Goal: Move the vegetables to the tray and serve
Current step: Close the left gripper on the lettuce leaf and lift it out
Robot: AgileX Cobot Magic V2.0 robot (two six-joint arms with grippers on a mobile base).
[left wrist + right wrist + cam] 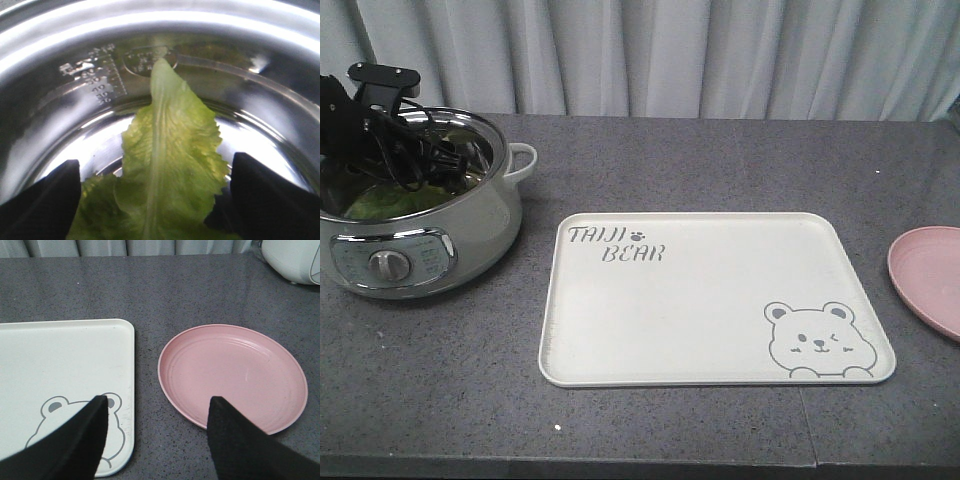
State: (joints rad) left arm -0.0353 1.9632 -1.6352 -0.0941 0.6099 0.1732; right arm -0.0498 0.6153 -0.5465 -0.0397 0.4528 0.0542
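Observation:
The vegetables, limp green lettuce leaves (pixel 395 203), lie inside a steel electric pot (pixel 420 250) at the left of the table. My left gripper (pixel 155 160) is down in the pot and open. One long leaf (pixel 167 150) with a pale rib lies between its spread fingers, which do not touch it. The cream tray (pixel 720 300) with the bear drawing lies flat mid-table with nothing on it. My right gripper (pixel 159 398) hovers open and holds nothing, over the gap between the tray's bear corner (pixel 60 360) and a pink plate.
A round pink plate (pixel 930 275) sits right of the tray, and the right wrist view shows this plate (pixel 235 375) bare. A white appliance (pixel 295 260) stands at the far right. The pot's handle (pixel 523 160) sticks out toward the tray. Curtains hang behind the table.

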